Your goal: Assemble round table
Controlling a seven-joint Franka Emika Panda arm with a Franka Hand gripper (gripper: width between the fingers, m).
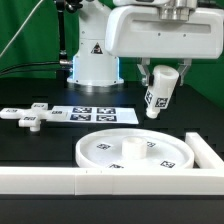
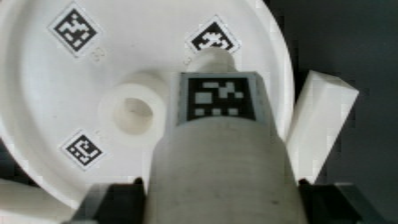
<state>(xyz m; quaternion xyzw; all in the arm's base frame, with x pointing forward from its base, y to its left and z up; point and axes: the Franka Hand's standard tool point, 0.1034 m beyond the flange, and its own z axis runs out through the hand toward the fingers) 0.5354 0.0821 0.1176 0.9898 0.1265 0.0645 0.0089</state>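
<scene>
My gripper (image 1: 163, 78) is shut on the short cylindrical post (image 1: 157, 97), a white tagged part held tilted in the air above the far right side of the round disc (image 1: 135, 151). The disc lies flat on the black table against the white border wall, with a raised hub (image 1: 128, 147) at its centre. In the wrist view the post (image 2: 221, 140) fills the space between my black fingers (image 2: 111, 200), its end pointing at the disc (image 2: 71, 90) beside the hub hole (image 2: 135, 108). The cross-shaped piece (image 1: 27, 117) lies at the exterior view's left.
The marker board (image 1: 92, 115) lies flat between the cross-shaped piece and the post. The white border wall (image 1: 60, 180) runs along the front, and its side part (image 1: 208, 150) stands right of the disc. The robot base (image 1: 93, 62) stands at the back.
</scene>
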